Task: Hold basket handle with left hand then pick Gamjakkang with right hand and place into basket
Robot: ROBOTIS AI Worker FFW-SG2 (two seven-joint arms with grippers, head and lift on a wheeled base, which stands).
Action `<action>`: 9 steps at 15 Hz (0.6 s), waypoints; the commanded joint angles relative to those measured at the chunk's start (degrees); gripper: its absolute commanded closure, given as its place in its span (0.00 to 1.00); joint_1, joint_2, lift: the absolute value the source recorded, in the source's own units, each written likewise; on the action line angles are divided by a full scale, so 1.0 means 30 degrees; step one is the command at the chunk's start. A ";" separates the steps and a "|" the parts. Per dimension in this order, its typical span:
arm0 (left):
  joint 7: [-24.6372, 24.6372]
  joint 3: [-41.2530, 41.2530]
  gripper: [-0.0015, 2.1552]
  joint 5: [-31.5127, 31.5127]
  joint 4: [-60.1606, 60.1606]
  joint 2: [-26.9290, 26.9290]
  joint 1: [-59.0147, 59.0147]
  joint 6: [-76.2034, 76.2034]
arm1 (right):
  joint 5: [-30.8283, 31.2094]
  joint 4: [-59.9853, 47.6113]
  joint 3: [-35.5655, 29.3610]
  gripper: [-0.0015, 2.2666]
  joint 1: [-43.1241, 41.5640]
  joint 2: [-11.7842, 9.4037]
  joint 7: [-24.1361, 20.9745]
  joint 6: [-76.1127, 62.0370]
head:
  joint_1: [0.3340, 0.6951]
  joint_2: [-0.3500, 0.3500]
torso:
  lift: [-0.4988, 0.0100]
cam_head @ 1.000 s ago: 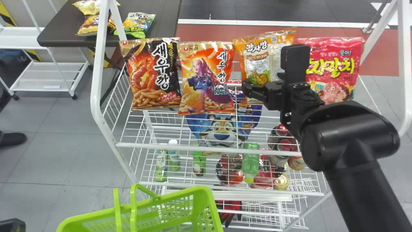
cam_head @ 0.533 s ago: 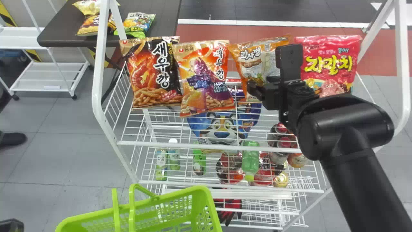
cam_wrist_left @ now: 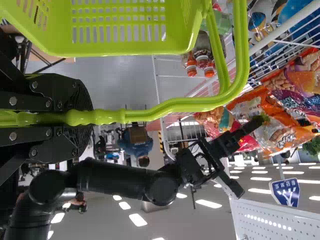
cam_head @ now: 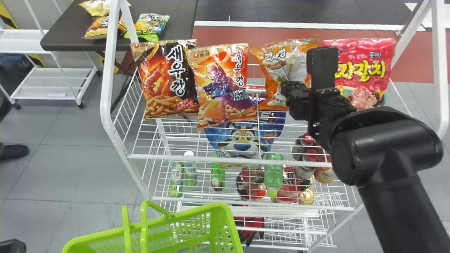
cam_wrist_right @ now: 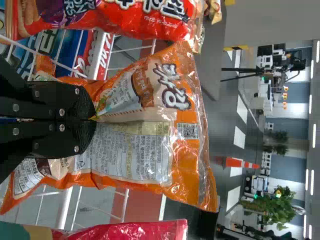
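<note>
Left wrist view: left gripper [cam_wrist_left: 82, 117] clamped on basket handle [cam_wrist_left: 175, 106]. Head view: green basket [cam_head: 197, 212], lower left. Gamjakkang [cam_head: 276, 68] between red-orange bag [cam_head: 223, 84] and pink bag [cam_head: 367, 70], long axis near upright, logo end up; right gripper [cam_head: 286, 90] clamped on its midsection.

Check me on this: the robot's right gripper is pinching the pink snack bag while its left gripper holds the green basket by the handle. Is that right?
Not the pink one: the right wrist view shows the right gripper pinching the orange Gamjakkang bag. The left gripper does hold the green basket by the handle.
</note>
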 commanded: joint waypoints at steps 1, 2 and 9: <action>-0.0009 0.0054 1.00 0.0135 0.0057 -0.0009 0.0000 0.0023 | 0.0511 -0.1793 -0.0122 0.99 0.0569 -0.0089 -0.0362 0.1274 | 1.00 0.51 | 0.94; 0.0020 0.0083 1.00 0.0135 0.0057 -0.0009 0.0000 0.0023 | 0.0716 -0.2614 -0.0122 0.99 0.0657 -0.0148 -0.0537 0.2036 | 1.00 0.50 | 0.94; 0.0020 0.0054 1.00 0.0165 0.0086 -0.0009 0.0000 0.0023 | 0.0189 -0.8971 0.0141 0.99 0.1478 -0.0617 -0.0567 0.9302 | 1.00 0.48 | 0.94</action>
